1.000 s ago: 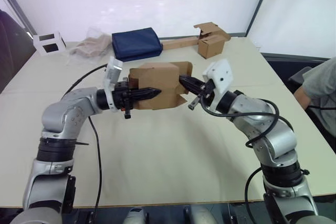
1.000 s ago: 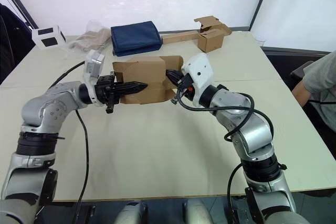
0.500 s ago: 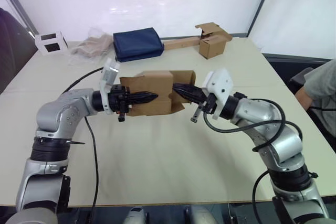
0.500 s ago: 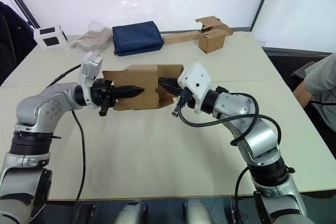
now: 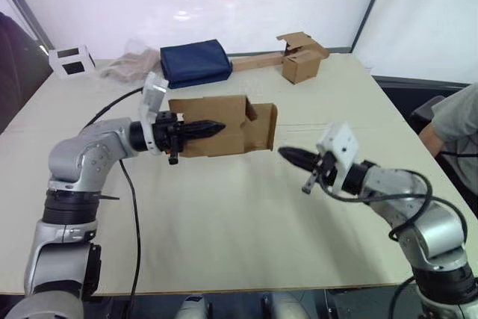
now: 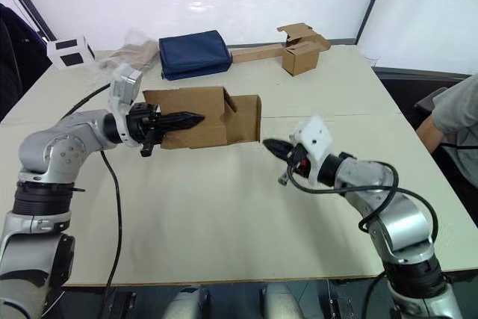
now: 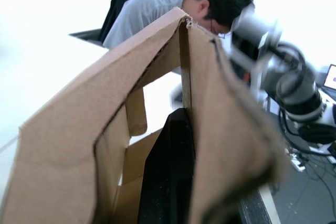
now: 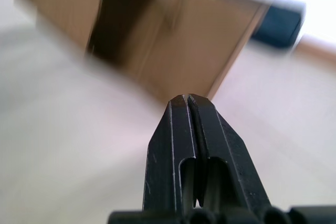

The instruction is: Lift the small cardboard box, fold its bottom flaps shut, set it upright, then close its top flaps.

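Note:
The small cardboard box [image 5: 224,125] lies on its side well above the table, plain brown. My left gripper [image 5: 203,128] is shut on its near wall, and one black finger [image 7: 168,177] reaches inside the carton. On the end facing right the flaps are open, with one wide flap [image 5: 263,126] sticking out. Whether these are the bottom flaps or the top flaps cannot be told. My right gripper [image 5: 291,156] is shut with nothing in it, low over the table, a short way to the right of that open end. Its fingertips [image 8: 188,100] point at the box.
At the back of the table sit a second brown box [image 5: 301,66] joined to a long cardboard strip [image 5: 254,61], a navy blue bag [image 5: 194,63], crumpled plastic [image 5: 131,65] and a white cube [image 5: 71,60]. A person [image 5: 454,121] sits beyond the table's right edge.
My right gripper has drawn back out of the box's open end, rightward and toward me, and now stands apart from it. The left gripper keeps the box and has shifted it slightly left.

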Robot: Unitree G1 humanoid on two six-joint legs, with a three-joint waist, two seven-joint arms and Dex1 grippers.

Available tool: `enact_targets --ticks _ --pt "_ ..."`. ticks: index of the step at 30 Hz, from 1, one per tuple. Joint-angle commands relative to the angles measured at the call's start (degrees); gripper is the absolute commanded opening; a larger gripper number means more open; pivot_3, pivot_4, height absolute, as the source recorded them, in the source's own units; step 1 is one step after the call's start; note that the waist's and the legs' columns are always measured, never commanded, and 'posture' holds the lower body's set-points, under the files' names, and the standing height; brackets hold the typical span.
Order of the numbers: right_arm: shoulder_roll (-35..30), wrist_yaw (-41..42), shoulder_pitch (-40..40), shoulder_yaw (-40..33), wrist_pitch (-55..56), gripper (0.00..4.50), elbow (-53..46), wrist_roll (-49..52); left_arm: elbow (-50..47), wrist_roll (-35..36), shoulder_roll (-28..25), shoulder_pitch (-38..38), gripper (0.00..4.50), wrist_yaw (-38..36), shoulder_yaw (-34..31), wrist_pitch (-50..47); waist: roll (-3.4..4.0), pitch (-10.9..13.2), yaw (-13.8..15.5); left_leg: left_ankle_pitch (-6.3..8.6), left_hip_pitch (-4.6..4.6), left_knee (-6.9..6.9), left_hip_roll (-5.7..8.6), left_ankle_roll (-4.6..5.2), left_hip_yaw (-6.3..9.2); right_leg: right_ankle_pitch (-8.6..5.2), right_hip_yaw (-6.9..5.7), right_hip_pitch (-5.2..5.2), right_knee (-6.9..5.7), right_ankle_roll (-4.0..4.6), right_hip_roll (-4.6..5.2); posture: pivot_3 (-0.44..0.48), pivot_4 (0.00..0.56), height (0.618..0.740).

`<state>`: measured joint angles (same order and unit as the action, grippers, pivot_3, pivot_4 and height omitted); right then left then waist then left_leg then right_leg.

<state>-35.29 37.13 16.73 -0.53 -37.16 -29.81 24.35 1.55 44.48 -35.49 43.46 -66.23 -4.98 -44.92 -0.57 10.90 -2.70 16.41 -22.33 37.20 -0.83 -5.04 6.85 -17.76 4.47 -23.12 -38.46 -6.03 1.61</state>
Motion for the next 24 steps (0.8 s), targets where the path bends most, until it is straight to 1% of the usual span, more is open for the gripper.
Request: enact_targets --ticks 1,7,13,18,24 --pt "0.46 -0.81 -0.18 1.57 0.59 0.00 -2.90 -0.64 -0.98 1.56 -0.26 1.67 0.03 0.23 -1.85 -0.54 0.01 0.00 -0.16 0.00 0.02 0.00 0.00 0.00 0.00 0.00 0.01 0.00 -0.01 0.00 -0.01 0.000 0.150 0.740" --pt "4.56 -4.02 2.58 4.42 3.69 0.00 0.44 -4.07 -1.75 2.31 0.08 2.04 0.03 0.37 -1.75 -1.61 0.01 0.00 0.07 0.00 0.01 0.00 0.00 0.00 0.00 0.00 0.00 0.00 -0.01 0.00 -0.01 0.000 0.150 0.740" --pt "5.92 -4.06 5.28 5.47 6.84 0.00 3.12 -6.50 -2.55 2.81 0.17 1.79 0.03 0.59 -1.58 -2.33 0.01 0.00 0.16 0.00 0.01 0.01 0.00 -0.01 0.00 0.00 0.00 0.00 -0.01 0.00 0.00 0.000 0.150 0.740" --pt "7.39 -3.16 7.58 5.93 7.58 0.00 3.98 -5.82 -2.93 3.11 0.25 1.63 0.03 0.76 -1.44 -2.60 0.01 0.00 0.07 -0.01 0.01 0.01 -0.01 -0.01 0.01 0.00 0.00 0.00 -0.02 0.00 -0.01 0.000 0.150 0.740" --pt "10.20 -0.86 11.86 7.69 6.28 0.00 2.81 -3.09 -2.71 3.23 0.46 1.71 0.03 0.84 -1.47 -2.51 0.01 0.00 0.02 -0.01 0.01 0.00 -0.01 -0.01 0.01 0.00 0.00 -0.01 -0.02 0.00 -0.01 0.000 0.150 0.740"
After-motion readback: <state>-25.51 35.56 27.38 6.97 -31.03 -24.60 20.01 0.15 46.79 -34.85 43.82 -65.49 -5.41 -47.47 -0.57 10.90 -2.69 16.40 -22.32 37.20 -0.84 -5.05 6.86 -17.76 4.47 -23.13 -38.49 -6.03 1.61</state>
